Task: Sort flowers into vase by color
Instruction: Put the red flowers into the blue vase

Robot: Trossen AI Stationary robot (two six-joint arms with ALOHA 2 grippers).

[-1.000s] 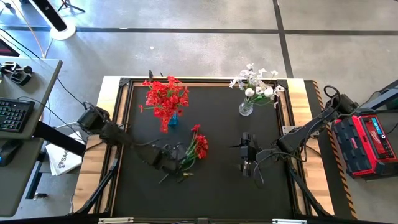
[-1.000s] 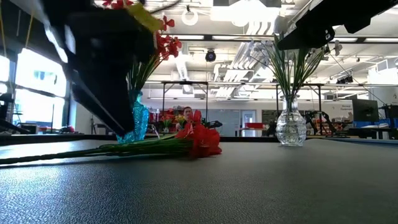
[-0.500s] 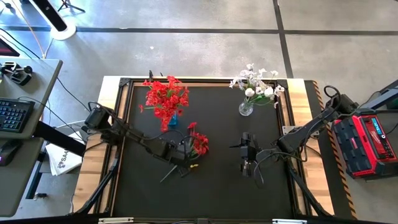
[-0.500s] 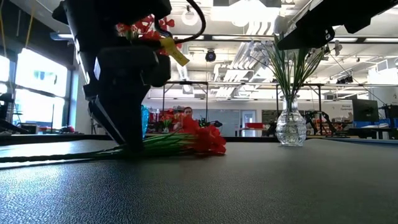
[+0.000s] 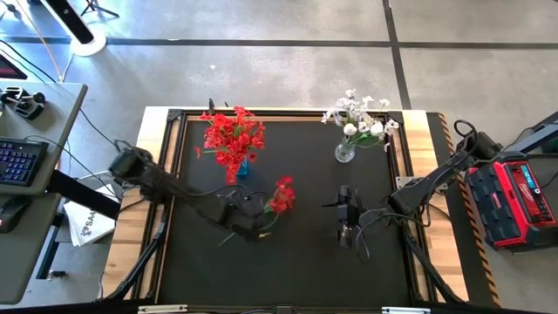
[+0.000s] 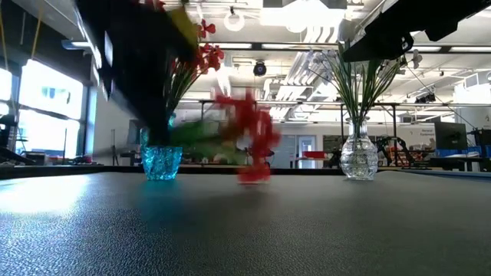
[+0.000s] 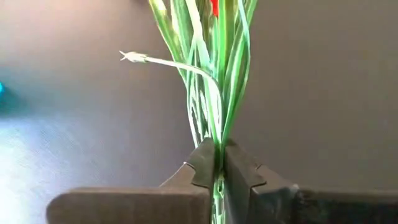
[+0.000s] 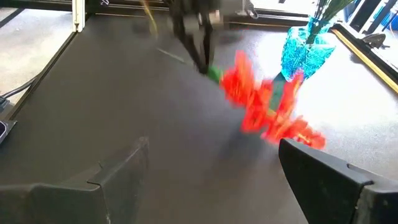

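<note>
A red flower sprig [image 5: 281, 197] with green stems is in my left gripper [image 5: 249, 225], which is shut on it near the table's middle; it shows blurred in the low view [image 6: 249, 138]. A blue vase [image 5: 241, 169] holding red flowers [image 5: 232, 135] stands on its base at the far left. A clear vase [image 5: 345, 153] with white flowers [image 5: 357, 118] stands at the far right. My right gripper [image 5: 347, 220] waits open right of centre, holding nothing. My left gripper pinches the bundle of green stems [image 7: 217, 146] between its two fingers, about midway between the blossoms and the cut end [image 5: 223, 238]. The fingers come from above, slanting down, and lie across the stems. The sprig hangs off the table, blossoms toward the blue vase.
A wooden frame [image 5: 417, 157] borders the black table mat. A red and black box [image 5: 516, 202] sits beyond the right edge, and a desk with a keyboard [image 5: 17, 161] beyond the left. Bare mat lies toward the near edge.
My left gripper has shut on the stems of the red sprig that lay on the mat and has risen with it. The whole sprig has come up off the table, its blossoms swinging toward the far edge and the blue vase.
</note>
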